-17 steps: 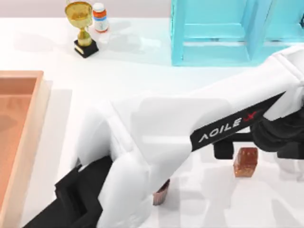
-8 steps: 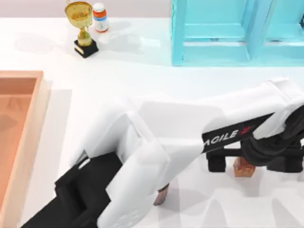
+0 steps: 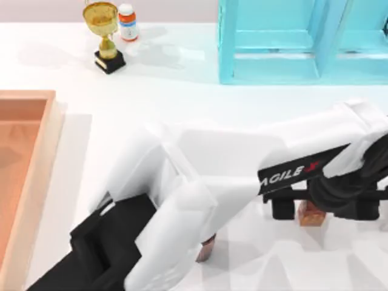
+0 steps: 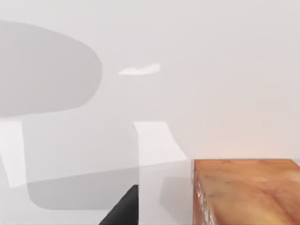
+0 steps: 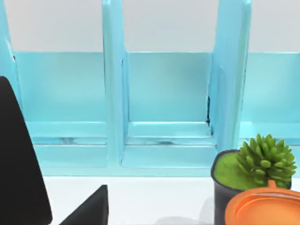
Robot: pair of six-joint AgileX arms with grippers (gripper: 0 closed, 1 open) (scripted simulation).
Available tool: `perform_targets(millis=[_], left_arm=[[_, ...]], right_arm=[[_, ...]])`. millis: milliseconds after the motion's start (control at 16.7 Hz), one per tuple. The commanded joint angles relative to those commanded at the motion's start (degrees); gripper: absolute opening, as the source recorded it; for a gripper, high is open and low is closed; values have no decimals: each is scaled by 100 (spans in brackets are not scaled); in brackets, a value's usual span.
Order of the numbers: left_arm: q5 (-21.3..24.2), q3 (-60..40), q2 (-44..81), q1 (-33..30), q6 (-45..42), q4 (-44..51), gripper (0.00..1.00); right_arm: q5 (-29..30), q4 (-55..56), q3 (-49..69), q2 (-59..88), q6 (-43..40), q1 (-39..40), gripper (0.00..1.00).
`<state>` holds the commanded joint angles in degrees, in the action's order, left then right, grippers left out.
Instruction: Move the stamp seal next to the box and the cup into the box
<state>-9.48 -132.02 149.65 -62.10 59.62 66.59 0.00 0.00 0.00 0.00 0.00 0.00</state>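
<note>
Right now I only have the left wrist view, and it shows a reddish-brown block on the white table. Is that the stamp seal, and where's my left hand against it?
Observer: Yes, that's the stamp seal. In the top view the left hand sits low over it, on the table's right side.
Operator: Where's the box from there?
Observer: The box lies at the table's far left edge, well apart from the seal.
Operator: And the cup?
Observer: The cup stands near the top view's lower edge, about mid-table, half hidden under the left arm and outside the box.
</note>
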Motion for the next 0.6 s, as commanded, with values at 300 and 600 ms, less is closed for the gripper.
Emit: perform_targets(millis=[300,600], left_arm=[[0,0,0,0,0,0,25],[0,0,0,0,0,0,0]], right_arm=[[0,0,0,0,0,0,100],[0,0,0,0,0,0,100]])
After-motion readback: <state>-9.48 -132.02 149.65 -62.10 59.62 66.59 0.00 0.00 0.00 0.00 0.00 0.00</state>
